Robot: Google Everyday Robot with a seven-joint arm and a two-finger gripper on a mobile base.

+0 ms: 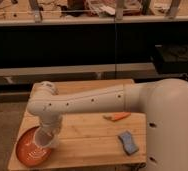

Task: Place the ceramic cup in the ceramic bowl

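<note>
An orange-red ceramic bowl [26,149] sits on the front left corner of the wooden table [87,135]. My gripper [46,141] hangs down from the white arm [77,102] and is right over the bowl's right side. A pale shape at the gripper's tip, inside the bowl's rim, looks like the ceramic cup [43,146], but it blends with the gripper and I cannot make it out clearly.
An orange carrot-like item [117,116] lies mid-table to the right. A blue sponge [128,142] lies near the front right. My white body [172,125] fills the right side. Dark shelving runs along the back.
</note>
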